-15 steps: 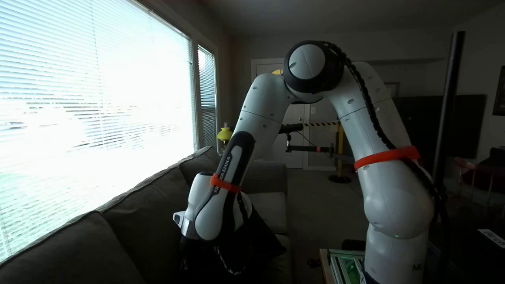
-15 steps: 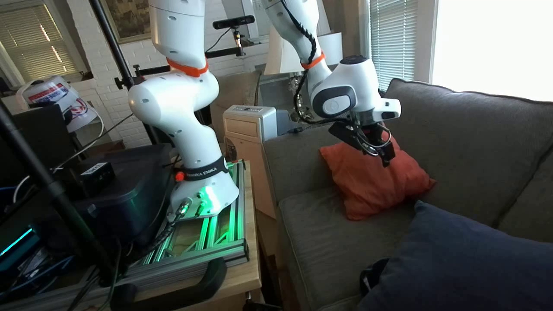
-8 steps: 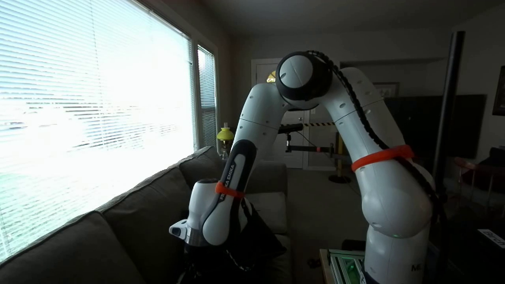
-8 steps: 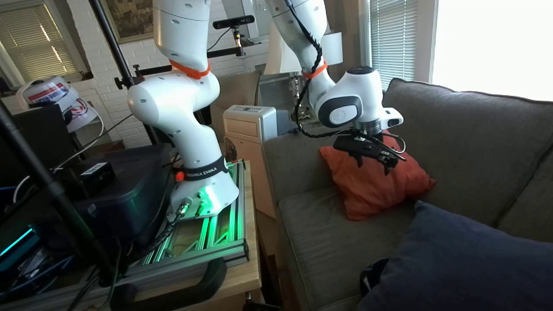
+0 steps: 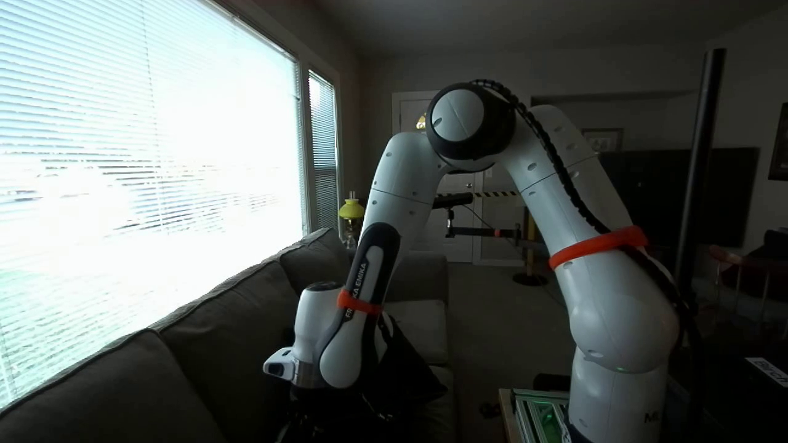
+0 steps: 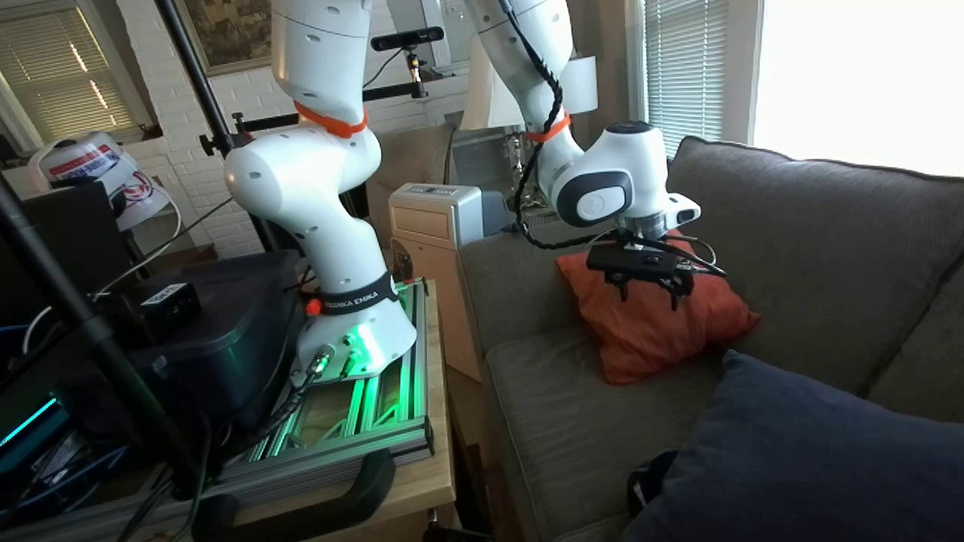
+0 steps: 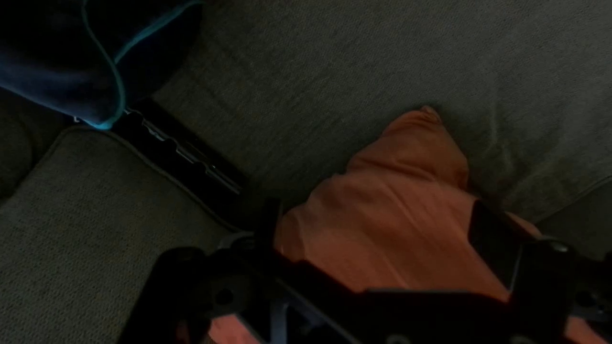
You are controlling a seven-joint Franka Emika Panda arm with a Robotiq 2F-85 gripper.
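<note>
My gripper hangs in front of the orange pillow, jaws spread wide with nothing between them. In the wrist view the gripper straddles part of the orange pillow. One finger overlaps the cloth at the right; the opposite finger stands along its left edge. Whether either one touches the cloth I cannot tell. The pillow leans on the grey sofa. In an exterior view the fingers are out of sight below the picture's bottom edge.
A dark blue pillow lies nearer on the sofa, a black object beside it. In the wrist view a dark strip with shiny edges lies along the cushion gap. The sofa back rises behind the gripper.
The arm has come down a little, and the gripper has turned from a tilted pose to a nearly level one in front of the orange pillow. The pillows have not moved.
</note>
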